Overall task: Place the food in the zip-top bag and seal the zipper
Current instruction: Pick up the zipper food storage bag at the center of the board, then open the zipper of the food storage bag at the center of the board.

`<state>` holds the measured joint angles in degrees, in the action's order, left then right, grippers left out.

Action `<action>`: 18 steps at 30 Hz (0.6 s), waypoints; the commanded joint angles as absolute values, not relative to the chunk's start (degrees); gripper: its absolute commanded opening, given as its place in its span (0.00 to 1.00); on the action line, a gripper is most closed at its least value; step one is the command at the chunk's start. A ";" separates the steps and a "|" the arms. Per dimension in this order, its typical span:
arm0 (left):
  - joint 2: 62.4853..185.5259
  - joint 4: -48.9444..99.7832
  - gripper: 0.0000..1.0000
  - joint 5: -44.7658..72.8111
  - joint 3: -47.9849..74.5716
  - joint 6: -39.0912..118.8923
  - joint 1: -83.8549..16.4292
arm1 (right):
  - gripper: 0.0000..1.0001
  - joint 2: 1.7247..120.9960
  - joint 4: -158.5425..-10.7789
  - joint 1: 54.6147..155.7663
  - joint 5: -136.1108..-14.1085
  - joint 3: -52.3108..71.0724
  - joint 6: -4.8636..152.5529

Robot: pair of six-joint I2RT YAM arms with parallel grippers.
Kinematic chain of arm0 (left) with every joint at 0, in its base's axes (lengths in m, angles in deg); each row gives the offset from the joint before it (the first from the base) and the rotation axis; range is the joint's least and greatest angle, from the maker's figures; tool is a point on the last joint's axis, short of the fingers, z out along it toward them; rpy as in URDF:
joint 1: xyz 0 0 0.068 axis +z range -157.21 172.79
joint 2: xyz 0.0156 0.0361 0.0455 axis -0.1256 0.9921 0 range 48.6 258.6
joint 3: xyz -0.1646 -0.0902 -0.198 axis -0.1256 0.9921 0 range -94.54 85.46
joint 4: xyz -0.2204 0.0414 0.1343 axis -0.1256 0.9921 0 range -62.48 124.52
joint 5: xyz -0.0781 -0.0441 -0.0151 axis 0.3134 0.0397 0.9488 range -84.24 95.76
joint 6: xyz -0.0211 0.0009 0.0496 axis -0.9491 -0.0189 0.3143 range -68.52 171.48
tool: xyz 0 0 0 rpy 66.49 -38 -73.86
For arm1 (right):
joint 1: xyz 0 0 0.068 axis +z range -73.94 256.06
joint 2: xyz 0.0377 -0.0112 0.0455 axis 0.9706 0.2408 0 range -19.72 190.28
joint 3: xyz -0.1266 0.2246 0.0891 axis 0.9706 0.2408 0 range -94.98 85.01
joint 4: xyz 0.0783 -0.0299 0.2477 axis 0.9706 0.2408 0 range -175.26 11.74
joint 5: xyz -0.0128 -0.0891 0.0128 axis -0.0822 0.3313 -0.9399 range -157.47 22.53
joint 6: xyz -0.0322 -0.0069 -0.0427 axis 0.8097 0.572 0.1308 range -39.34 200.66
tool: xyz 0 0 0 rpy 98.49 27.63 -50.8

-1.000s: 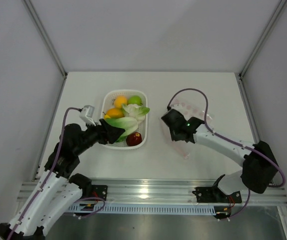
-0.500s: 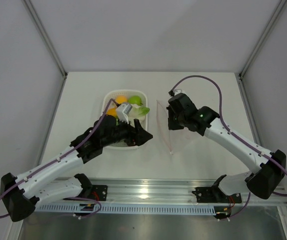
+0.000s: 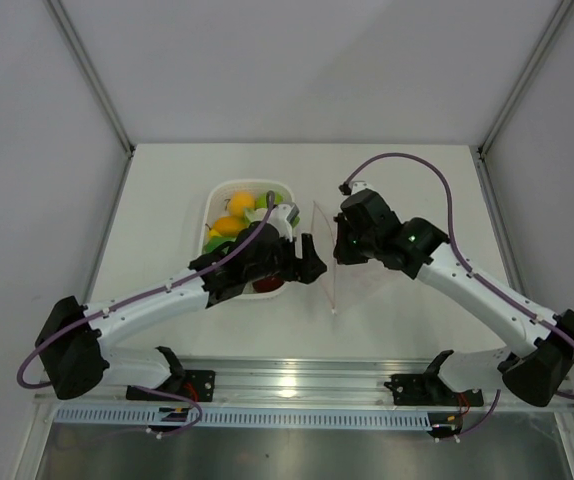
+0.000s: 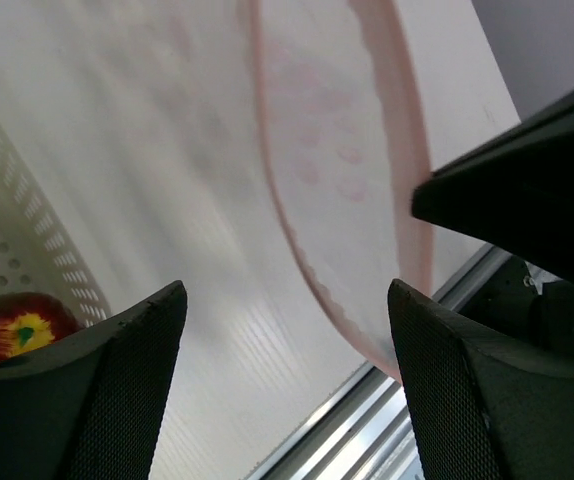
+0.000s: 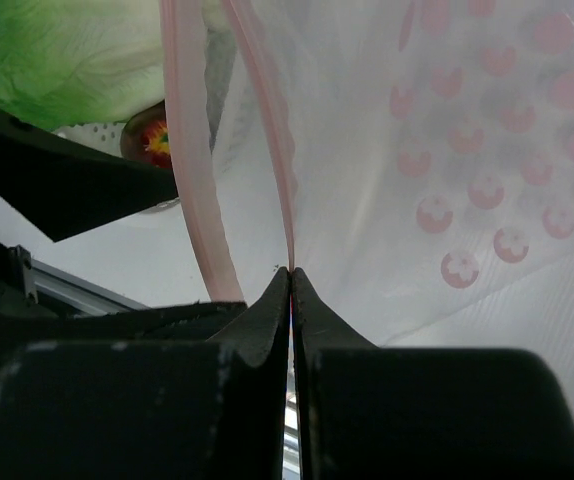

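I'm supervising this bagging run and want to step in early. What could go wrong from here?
1. The right gripper pinches only a thin edge of the floppy bag; it could slip free.
2. The open left gripper faces the zipper lips; it might grab both and close the mouth.
3. The left arm lies over the basket; pulling back could nudge it and the food.

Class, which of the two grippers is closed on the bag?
The right gripper, pinching the zip-top bag at its pink edge; the left gripper stands open and empty.
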<state>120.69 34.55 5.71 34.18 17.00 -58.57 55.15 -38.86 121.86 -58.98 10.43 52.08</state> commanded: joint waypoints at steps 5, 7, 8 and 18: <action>122.51 32.10 0.76 2.59 32.03 17.55 -59.07 | 0.00 51.38 -39.29 122.12 -60.43 10.48 50.69; 123.66 31.48 0.60 4.17 31.07 17.99 -59.07 | 0.00 50.86 -39.90 122.03 -60.70 10.66 50.60; 124.01 31.39 0.39 4.70 30.71 18.17 -59.07 | 0.00 50.77 -39.90 122.03 -60.44 10.66 50.51; 123.22 28.14 0.01 9.80 29.12 15.63 -59.51 | 0.33 50.68 -41.66 120.98 -59.13 13.38 49.81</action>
